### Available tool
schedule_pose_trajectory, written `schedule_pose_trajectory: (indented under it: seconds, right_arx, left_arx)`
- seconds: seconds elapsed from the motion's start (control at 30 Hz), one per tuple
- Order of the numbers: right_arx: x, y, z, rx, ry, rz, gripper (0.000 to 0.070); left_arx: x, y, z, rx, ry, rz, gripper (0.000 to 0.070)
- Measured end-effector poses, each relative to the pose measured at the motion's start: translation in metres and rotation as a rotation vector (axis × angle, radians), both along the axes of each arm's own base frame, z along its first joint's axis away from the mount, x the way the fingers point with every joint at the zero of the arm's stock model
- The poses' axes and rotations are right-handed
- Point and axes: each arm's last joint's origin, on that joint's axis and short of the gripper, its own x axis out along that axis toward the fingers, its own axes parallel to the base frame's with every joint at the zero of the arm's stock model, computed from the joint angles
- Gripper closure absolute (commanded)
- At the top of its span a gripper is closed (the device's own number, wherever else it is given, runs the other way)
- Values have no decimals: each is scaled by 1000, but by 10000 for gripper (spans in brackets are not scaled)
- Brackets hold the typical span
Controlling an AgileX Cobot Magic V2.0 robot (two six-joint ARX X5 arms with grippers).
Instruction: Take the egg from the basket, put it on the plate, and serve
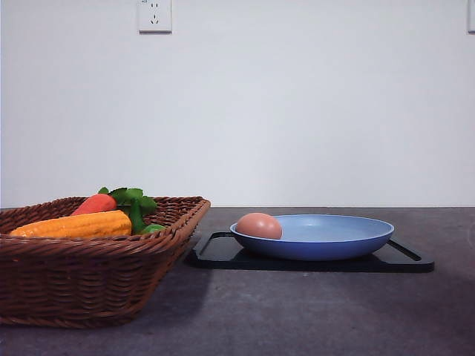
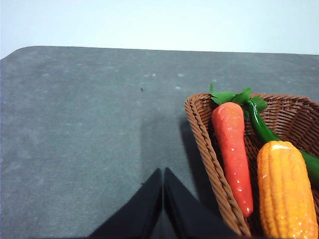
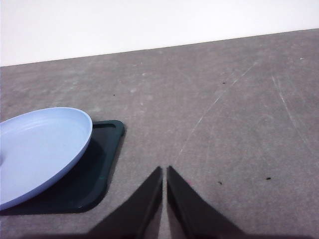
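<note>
the egg (image 1: pixel 259 225) was seen lying in the plate (image 1: pixel 349 236), against its rim on the side nearer the basket (image 1: pixel 89 285), so the transfer was judged done and the serving step was taken to be the one in hand. the plate sat on a flat black tray (image 1: pixel 404 261), just beside the basket, on the grey table (image 1: pixel 312 311). a carrot (image 1: pixel 95 204), a corn cob (image 1: pixel 74 225) and a green vegetable (image 1: pixel 152 229) were left in the basket.

the left gripper (image 2: pixel 163 196) was held above bare table beside the basket's outer wall, its fingers pressed together with only a hairline seam between them and nothing gripped. the right gripper (image 3: pixel 164 194) was likewise closed tight and empty, poised over the table to the side of the tray's corner.

to serve well, it was judged that the tray, not the plate, should be taken, since the egg lay loose and near the rim and could roll out if the plate were tilted. the fingers would first have to be parted, then closed on the tray's handle slot or edge. a level, slow push or pull was advised, with no sudden start or stop. the end near the right gripper looked the easier one to reach. the basket stood close to the tray's other end, so any motion toward it was thought best avoided.
</note>
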Motion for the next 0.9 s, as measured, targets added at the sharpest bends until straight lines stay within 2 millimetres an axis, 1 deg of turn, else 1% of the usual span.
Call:
schedule_pose_trajectory:
  seconds: [0.9]
  right_arx:
    - [0,0,0,1,0,-1,700]
  left_arx:
    - [0,0,0,0,0,0,700]
